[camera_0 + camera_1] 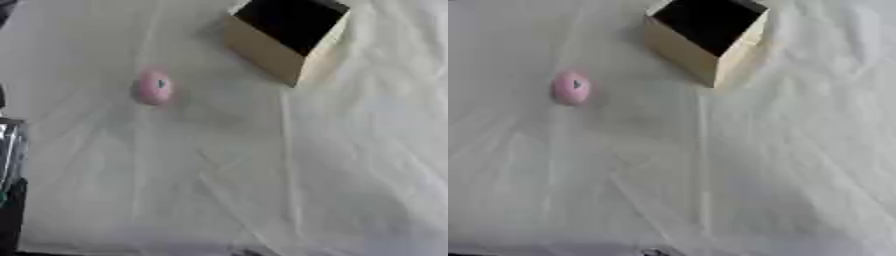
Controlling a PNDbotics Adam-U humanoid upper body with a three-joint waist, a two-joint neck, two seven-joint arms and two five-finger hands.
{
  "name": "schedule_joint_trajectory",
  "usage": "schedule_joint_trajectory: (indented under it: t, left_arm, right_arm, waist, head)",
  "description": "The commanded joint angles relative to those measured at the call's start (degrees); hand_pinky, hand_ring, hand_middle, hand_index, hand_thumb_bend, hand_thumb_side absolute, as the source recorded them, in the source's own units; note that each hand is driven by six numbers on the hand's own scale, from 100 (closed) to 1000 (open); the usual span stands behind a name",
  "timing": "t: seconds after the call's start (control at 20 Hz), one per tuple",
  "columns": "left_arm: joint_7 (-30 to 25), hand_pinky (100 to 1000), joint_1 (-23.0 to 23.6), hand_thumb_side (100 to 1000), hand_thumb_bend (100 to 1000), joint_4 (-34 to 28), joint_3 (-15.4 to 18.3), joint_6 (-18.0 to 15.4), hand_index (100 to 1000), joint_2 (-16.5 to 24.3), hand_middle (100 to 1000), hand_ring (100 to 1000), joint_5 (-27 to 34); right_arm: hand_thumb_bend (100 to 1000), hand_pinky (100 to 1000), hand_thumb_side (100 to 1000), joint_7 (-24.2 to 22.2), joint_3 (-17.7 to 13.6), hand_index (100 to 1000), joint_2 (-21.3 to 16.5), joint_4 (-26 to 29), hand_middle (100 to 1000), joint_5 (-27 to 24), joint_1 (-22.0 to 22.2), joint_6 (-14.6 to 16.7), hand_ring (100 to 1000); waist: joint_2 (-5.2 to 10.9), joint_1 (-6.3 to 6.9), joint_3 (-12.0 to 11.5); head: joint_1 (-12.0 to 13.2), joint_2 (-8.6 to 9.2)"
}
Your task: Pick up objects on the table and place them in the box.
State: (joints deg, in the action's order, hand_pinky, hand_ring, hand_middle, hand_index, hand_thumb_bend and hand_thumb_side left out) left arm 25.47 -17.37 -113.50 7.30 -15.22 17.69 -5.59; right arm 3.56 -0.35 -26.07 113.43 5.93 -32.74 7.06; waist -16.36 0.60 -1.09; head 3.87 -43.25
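A small pink rounded object (153, 87) with a dark mark on top lies on the white cloth, left of centre. An open cardboard box (287, 37) with a dark inside stands at the back, right of the pink object and apart from it, one corner turned toward me. A black and silver part of my left hand or arm (9, 165) shows only at the left edge of the left eye view, well below the pink object and touching nothing I can see. My right hand shows in no view.
A wrinkled white cloth (710, 175) covers the whole table. Its near edge runs along the bottom of the views, with something small and dark (654, 252) at it.
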Motion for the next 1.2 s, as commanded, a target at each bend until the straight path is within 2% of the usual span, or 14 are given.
schedule_joint_trajectory:
  t: [0.05,0.25,0.4,0.6,0.85,1.05,1.2]
  left_arm:
    - [0.1,699,-0.4,676,100,-1.1,0.6,-0.1,848,0.7,766,728,0.0]
    - [0.0,700,-0.6,674,100,-1.1,0.5,0.0,844,1.2,766,727,-0.1]
    - [-0.7,700,-1.6,670,100,-1.1,0.1,0.8,844,3.8,764,725,-0.6]
    - [-3.2,701,-5.4,669,100,-1.1,-1.8,6.2,845,9.5,765,725,-1.8]
    - [-9.1,708,-12.6,647,100,-0.8,-5.7,13.6,851,18.4,770,731,-3.2]
    - [-16.1,712,-19.3,653,100,3.2,-10.0,18.8,856,24.7,773,737,-3.9]
    - [-23.5,718,-24.6,664,100,7.4,-14.2,20.4,859,28.6,777,747,-6.0]
  right_arm:
    - [100,801,783,0.1,-0.6,774,-1.6,1.2,606,-0.1,-0.8,0.0,645]
    - [100,801,783,0.1,-0.7,775,-1.8,1.2,606,-0.1,-0.8,0.0,645]
    - [100,801,783,0.0,-0.6,774,-2.0,1.2,605,-0.1,-0.8,-0.1,645]
    - [100,801,784,-0.1,-0.5,774,-1.8,1.2,605,-0.2,-0.8,-0.1,645]
    - [100,801,783,-0.6,-0.1,775,-1.9,1.2,605,-0.3,-1.1,-0.1,645]
    - [100,802,782,-0.9,0.2,775,-2.2,1.2,605,-0.3,-1.2,-0.2,644]
    - [100,803,780,-1.1,0.4,775,-2.5,1.2,605,-0.3,-1.3,-0.3,644]
  waist:
    - [0.7,-0.06,-0.1]
    - [0.48,-0.14,-0.1]
    - [0.41,0.0,0.0]
    - [0.51,0.17,0.0]
    - [0.67,0.31,0.2]
    - [0.77,0.38,0.2]
    - [0.77,0.42,0.1]
  head:
    - [-0.3,0.42]
    - [-0.6,0.95]
    - [-0.9,1.08]
    - [-1.2,0.62]
    - [-1.5,0.83]
    - [-1.3,0.74]
    - [-1.3,0.78]
